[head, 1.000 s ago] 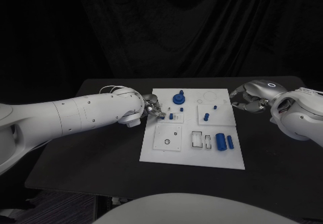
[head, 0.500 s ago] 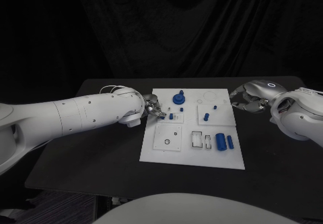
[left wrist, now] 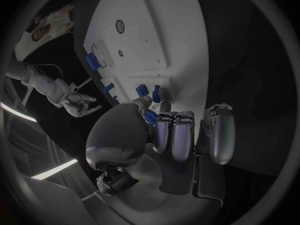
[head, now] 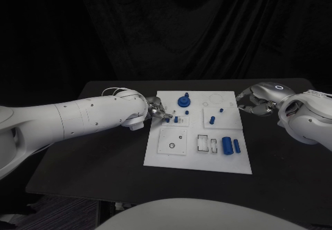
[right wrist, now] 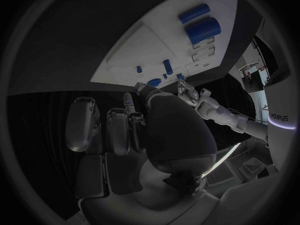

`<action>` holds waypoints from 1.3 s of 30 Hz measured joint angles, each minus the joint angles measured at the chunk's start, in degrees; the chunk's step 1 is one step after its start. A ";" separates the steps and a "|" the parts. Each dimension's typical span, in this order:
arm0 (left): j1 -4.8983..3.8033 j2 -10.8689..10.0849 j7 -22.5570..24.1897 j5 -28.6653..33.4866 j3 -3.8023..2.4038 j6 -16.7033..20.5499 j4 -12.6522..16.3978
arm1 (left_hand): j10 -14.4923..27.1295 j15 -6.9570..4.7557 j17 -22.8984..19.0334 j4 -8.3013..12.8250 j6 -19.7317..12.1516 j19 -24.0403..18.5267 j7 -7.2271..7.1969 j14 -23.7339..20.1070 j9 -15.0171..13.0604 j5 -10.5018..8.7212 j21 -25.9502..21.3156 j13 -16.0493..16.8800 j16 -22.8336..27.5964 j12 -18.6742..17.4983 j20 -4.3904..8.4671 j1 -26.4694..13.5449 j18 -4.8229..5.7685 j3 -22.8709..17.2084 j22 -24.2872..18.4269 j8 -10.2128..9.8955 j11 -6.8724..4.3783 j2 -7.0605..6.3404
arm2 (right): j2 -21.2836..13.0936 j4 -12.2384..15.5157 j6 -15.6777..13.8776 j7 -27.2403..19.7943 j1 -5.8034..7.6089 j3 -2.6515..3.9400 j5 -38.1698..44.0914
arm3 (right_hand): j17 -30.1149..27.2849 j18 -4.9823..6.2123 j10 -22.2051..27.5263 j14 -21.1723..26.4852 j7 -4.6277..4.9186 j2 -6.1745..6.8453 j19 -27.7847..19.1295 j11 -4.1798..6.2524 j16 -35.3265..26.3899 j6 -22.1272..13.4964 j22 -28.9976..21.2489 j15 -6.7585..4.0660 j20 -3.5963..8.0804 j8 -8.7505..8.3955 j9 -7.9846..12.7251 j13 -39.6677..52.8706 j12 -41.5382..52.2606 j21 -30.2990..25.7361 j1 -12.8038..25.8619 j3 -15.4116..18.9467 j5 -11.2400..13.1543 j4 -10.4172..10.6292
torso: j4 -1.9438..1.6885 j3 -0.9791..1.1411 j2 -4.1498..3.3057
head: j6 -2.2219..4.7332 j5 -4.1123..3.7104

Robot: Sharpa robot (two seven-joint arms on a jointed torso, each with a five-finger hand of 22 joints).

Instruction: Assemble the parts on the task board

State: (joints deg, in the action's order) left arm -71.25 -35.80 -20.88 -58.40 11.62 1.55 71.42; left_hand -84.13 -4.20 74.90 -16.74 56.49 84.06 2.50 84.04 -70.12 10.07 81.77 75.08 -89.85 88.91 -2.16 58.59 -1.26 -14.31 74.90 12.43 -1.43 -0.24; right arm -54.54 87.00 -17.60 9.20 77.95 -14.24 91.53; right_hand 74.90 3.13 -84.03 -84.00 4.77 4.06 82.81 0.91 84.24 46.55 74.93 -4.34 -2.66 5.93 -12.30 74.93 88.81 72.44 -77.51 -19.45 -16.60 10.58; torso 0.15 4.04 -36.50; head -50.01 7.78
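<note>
No text, label, brand or number can be read on the task board, on its blue parts, or on the black surface. The white arms and silver hands carry no legible markings either. Faint dark lettering runs along a white body panel at the rim of the right wrist view, reading "sharpa".
</note>
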 measured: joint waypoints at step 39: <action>0.83 -2.42 5.96 -0.87 0.59 7.50 1.90 | 0.00 0.00 0.04 0.06 0.85 0.00 -0.44 0.00 -2.73 1.55 0.75 0.00 0.00 0.67 0.00 -8.21 0.00 8.76 0.00 2.32 0.00 4.81 | 0.06 -0.26 0.18 0.06 -0.09 0.00 0.00 | 0.00 0.00 0.00 0.00 -0.20 0.00 0.00 0.00 -0.23 0.20 -0.02 0.00 0.00 0.00 0.05 -0.02 0.00 0.00 0.00 0.00 0.00 0.00 | -0.02 -0.01 0.03 | 0.00 0.40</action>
State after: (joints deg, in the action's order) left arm -70.42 -38.23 -14.92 -59.28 12.21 9.05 73.31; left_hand -84.13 -4.20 74.94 -16.67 57.33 84.07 2.06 84.04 -72.85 11.63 82.52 75.07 -89.85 89.59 -2.16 50.37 -1.26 -5.55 74.90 14.75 -1.43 4.57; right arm -54.48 86.74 -17.41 9.26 77.86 -14.24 91.52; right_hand 74.91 3.13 -84.03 -84.00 4.57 4.06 82.82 0.91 84.01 46.76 74.91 -4.34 -2.67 5.93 -12.25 74.92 88.81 72.44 -77.50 -19.45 -16.60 10.59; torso 0.13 4.03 -36.47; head -50.01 8.18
